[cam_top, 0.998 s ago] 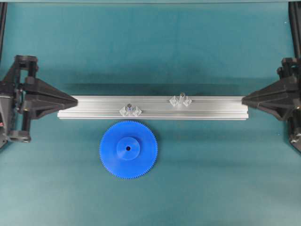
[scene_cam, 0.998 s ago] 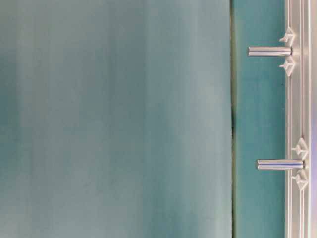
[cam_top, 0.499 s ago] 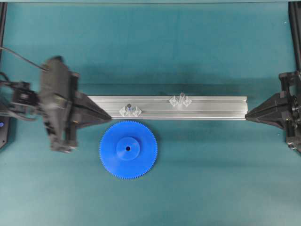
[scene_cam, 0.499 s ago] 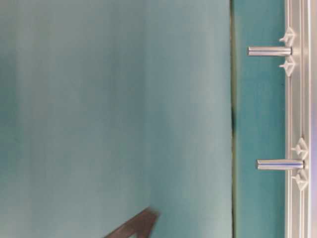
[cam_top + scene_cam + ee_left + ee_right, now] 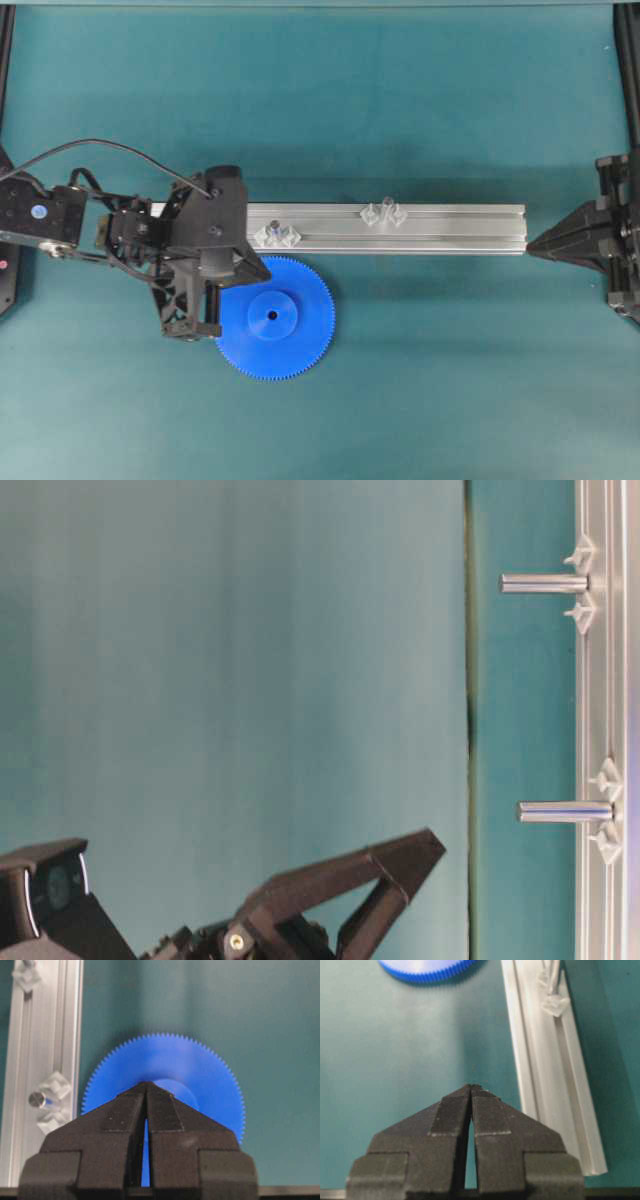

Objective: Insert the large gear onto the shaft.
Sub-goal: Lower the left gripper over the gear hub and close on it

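The large gear (image 5: 285, 318), a bright-blue toothed disc with a raised hub, lies flat on the teal mat in front of the rail. The shaft (image 5: 386, 209) is the slim grey pin on a clear winged base, standing right of the rail's middle; it also shows as shaft (image 5: 543, 583). My left gripper (image 5: 264, 270) is shut and empty, hovering over the gear's left part. In the left wrist view the left gripper (image 5: 146, 1084) has its tips over the gear (image 5: 210, 1085) near the hub. My right gripper (image 5: 532, 243) is shut and empty beside the rail's right end.
An aluminium rail (image 5: 450, 228) runs left to right behind the gear. A second, wider-topped pin (image 5: 272, 230) on a clear base stands on it just behind the gear, close to my left gripper's tips. That pin (image 5: 37, 1099) shows left of the fingers.
My left arm swung in from the rail's left end, rightwards and forwards, to hover over the gear's left part. My right gripper drew back slightly to the right. The gear has not moved.
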Tool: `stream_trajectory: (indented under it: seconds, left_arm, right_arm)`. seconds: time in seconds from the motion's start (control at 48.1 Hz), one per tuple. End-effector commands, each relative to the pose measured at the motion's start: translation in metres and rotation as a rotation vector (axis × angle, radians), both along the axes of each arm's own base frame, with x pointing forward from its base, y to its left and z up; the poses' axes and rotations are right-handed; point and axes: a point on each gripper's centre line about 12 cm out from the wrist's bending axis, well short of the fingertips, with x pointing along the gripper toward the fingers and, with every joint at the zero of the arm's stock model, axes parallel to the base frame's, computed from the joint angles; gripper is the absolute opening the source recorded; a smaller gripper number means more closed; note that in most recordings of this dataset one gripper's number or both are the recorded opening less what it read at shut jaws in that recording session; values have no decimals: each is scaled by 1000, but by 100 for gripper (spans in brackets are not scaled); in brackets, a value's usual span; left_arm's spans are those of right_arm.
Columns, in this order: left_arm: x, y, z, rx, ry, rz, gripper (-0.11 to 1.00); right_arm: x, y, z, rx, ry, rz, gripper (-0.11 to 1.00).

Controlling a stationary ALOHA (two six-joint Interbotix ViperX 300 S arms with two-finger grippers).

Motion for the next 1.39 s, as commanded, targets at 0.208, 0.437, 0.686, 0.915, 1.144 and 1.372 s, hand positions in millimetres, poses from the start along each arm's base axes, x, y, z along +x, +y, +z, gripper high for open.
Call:
stream_trajectory:
  seconds: [0.208, 0.437, 0.686, 0.915, 1.144, 1.372]
  left_arm:
    - [11, -3, -2, -3, 3, -1, 33]
    - [20, -9, -19, -10, 55, -6, 91]
    - [33, -27, -47, 5, 163, -47, 91]
    - [34, -27, -61, 19, 262, -47, 91]
    - [38, -27, -71, 36, 302, -59, 91]
    - [43, -28, -83, 41, 334, -60, 91]
  right_arm:
    - [5, -12, 10, -17, -16, -62, 8]
    - [5, -14, 5, -15, 25, -77, 8]
    - [6, -15, 6, -14, 28, -78, 8]
    - [6, -14, 6, -12, 24, -78, 8]
    - [5, -14, 5, -8, 16, -79, 8]
    - [4, -14, 9, -5, -15, -81, 8]
